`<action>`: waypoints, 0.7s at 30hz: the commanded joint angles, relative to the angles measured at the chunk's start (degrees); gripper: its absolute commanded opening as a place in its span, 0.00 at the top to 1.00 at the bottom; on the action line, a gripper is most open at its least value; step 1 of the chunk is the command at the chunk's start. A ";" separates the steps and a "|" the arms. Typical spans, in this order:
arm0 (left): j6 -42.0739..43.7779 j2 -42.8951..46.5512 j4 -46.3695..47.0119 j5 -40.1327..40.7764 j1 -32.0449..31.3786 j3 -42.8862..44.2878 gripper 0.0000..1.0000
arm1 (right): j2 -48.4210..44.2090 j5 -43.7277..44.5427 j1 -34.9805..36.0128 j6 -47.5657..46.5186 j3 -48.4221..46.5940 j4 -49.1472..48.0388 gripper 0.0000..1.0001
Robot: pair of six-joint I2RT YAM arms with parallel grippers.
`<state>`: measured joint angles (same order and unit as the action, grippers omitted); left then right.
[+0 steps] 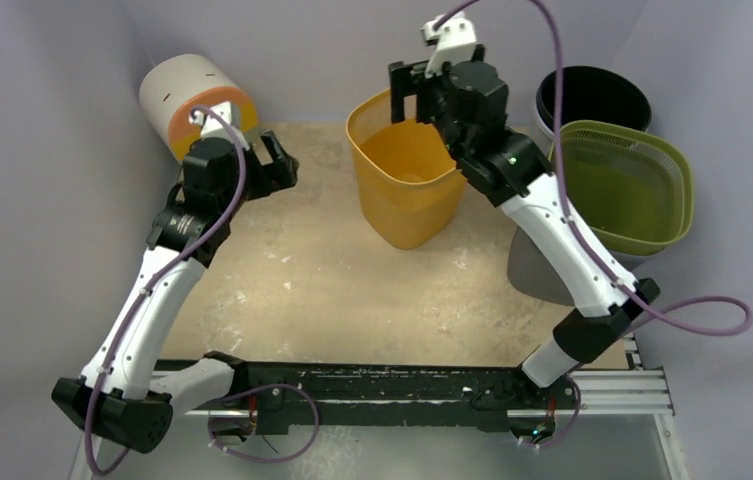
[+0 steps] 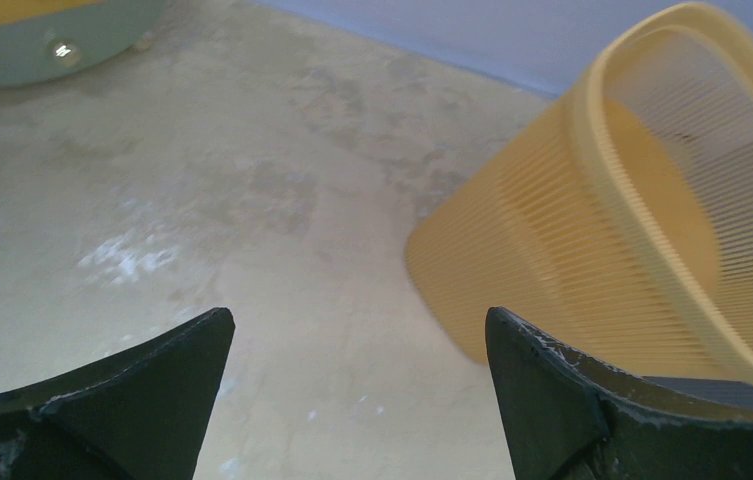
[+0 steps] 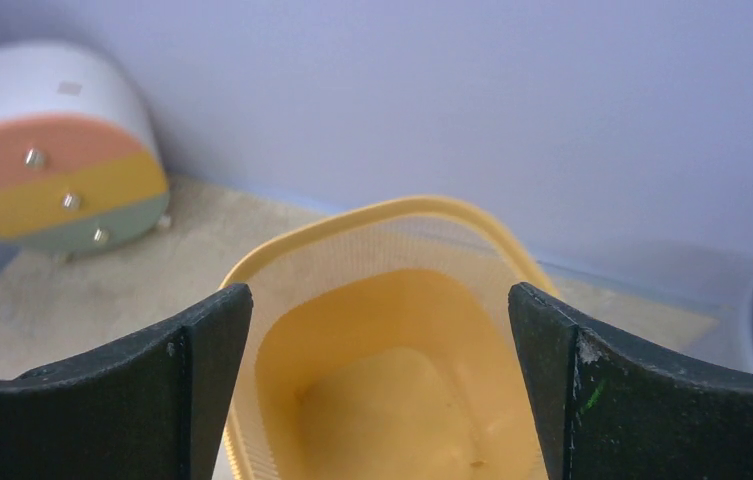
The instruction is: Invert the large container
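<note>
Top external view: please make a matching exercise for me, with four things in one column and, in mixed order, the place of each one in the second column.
Things:
1. yellow basket
2. green basket
3. black bowl
4. white drawer box

Places:
A. far left corner, standing on its feet
B. middle of the table, mouth up
C. far right corner, behind the green one
D. right side, in front of the black one

Right pairs: 1-B, 2-D, 3-C, 4-A.
</note>
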<state>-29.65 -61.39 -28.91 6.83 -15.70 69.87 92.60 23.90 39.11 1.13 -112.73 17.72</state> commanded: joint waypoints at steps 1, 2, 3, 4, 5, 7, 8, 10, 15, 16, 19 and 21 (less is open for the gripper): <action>-2.93 -5.90 0.65 2.36 -8.93 14.05 0.07 | -3.15 11.37 -3.05 3.54 -2.41 3.44 0.00; -2.90 -8.12 -0.46 4.25 -11.56 17.51 0.07 | -3.72 10.65 -4.93 5.14 -2.16 4.63 0.00; -2.87 -11.48 -1.44 5.72 -14.32 21.23 0.07 | -4.39 9.04 -6.89 6.78 -1.60 5.66 0.00; -2.94 -13.96 -2.13 6.83 -16.84 24.67 0.07 | -5.41 7.23 -9.21 8.22 -0.72 6.11 0.00; -3.14 -16.32 -2.73 7.68 -19.08 27.77 0.07 | -6.39 6.27 -10.93 9.19 0.56 6.07 0.00; -3.35 -20.84 -3.30 9.44 -23.51 33.08 0.07 | -8.82 8.23 -12.81 9.79 3.03 5.32 0.00; -3.12 -23.06 -3.42 10.47 -25.73 35.36 0.07 | -9.85 8.94 -13.49 9.77 4.05 4.95 0.00; -2.16 -26.96 -2.81 12.18 -29.40 38.37 0.07 | -11.65 10.08 -15.45 10.20 5.35 5.24 0.00; 4.54 -34.60 2.11 11.01 -34.68 40.46 0.07 | -15.50 9.38 -21.31 11.13 7.89 6.60 0.00; 6.45 -35.81 3.13 9.96 -34.98 40.45 0.08 | -16.12 9.19 -22.14 11.05 8.45 6.68 0.00; 11.11 -38.73 4.84 8.30 -35.17 41.26 0.07 | -18.14 8.12 -25.26 11.07 10.34 6.65 0.00; 14.24 -40.06 5.49 7.76 -35.23 42.06 0.04 | -19.08 6.77 -27.15 11.14 11.60 6.24 0.00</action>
<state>-23.70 -100.68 -28.25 15.64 -51.20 108.14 76.42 31.94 14.79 11.20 -102.74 25.36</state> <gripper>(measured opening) 0.934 0.997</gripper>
